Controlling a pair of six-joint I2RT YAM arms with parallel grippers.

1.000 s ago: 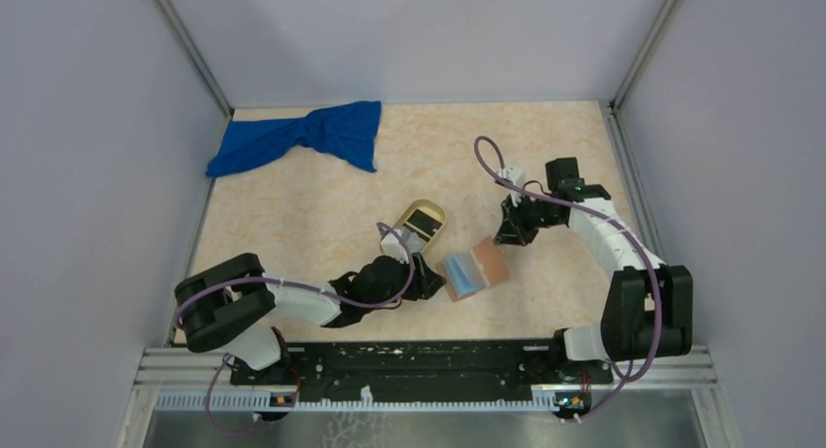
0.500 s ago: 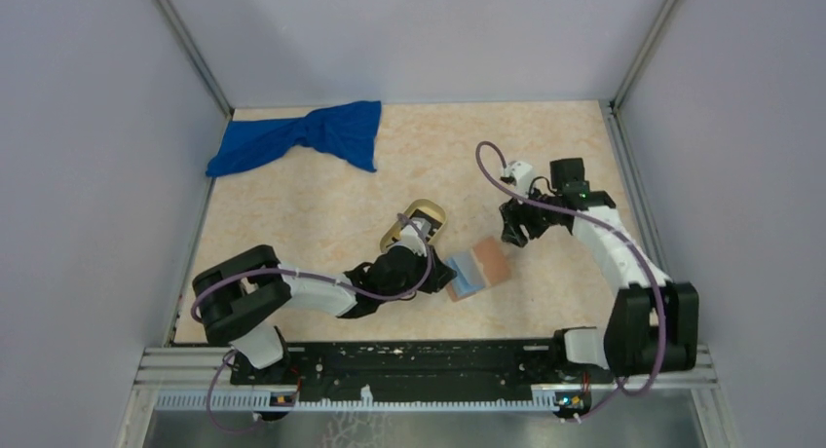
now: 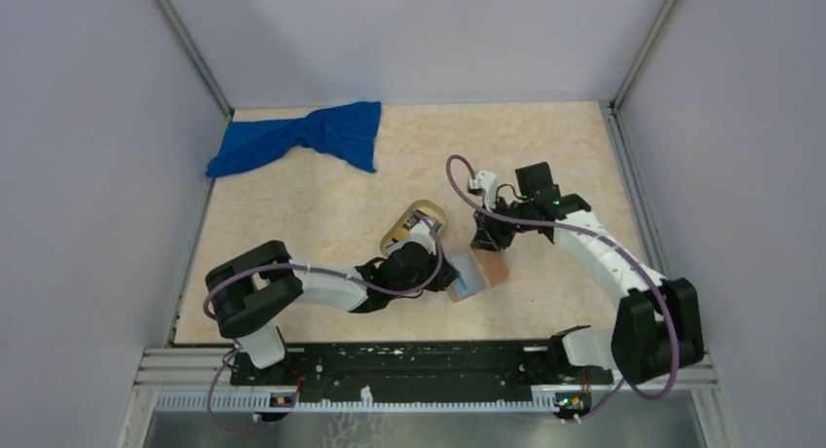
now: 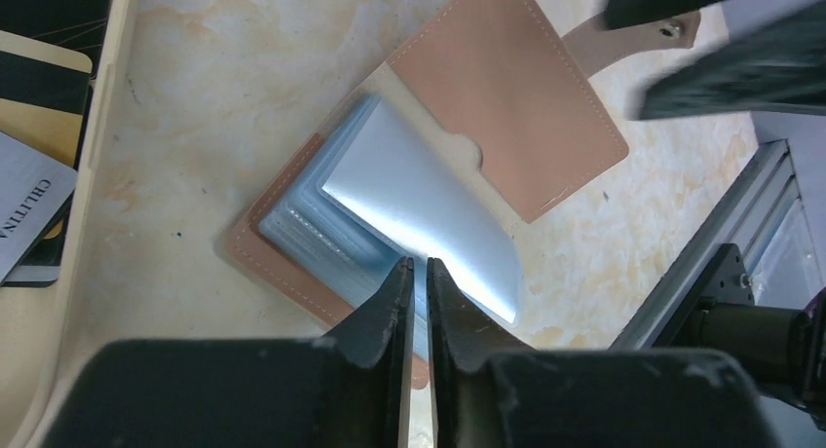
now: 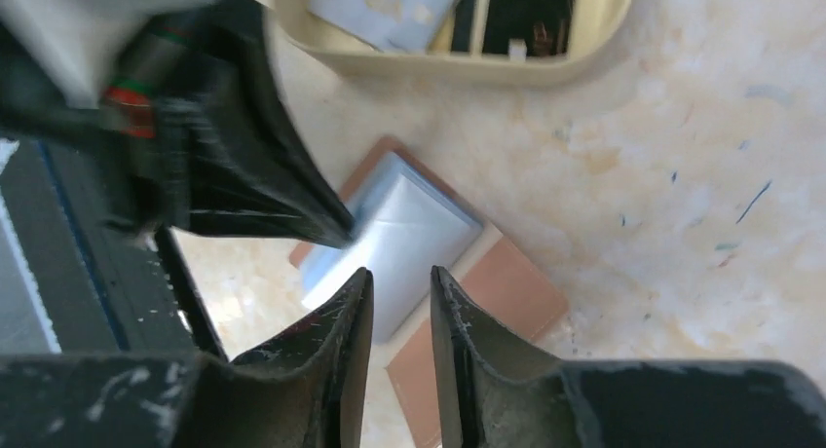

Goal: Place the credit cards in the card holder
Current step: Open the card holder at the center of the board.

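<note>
Top external shows both arms bent in over the table [image 3: 321, 209], meeting at the holder [image 3: 484, 269]. It lies open and flat near the middle, a little toward the near edge. Its brown cover is on the right and its blue-grey sleeves on the left, near the tray [image 3: 430, 210]. The left gripper [image 3: 450, 284] comes in low from the left onto the sleeve side. The right gripper [image 3: 485, 240] hangs over the holder's far edge. A blue cloth [image 3: 302, 141] lies bunched at the far left corner, well apart from all this.

From the left wrist, that gripper's jaws are drawn to a thin slit right at the near edge of the sleeve stack. One clear leaf [image 4: 419, 209] curls up off the stack toward them. They look to be pinching it, though the fingers hide the contact itself. Beyond, the brown flap lies spread out, and its strap [image 4: 623, 41] with a snap pokes out under the blurred dark fingers of the right gripper.

From the right wrist, the right jaws stand a little apart with nothing between them, above the sleeves. Whether they touch the holder I cannot tell. The left fingertip [image 5: 336, 232] rests against the sleeve edge. The grey card [image 5: 390, 5] and the black card [image 5: 526, 10] lie side by side in the tray, neither of them in the holder.
</note>
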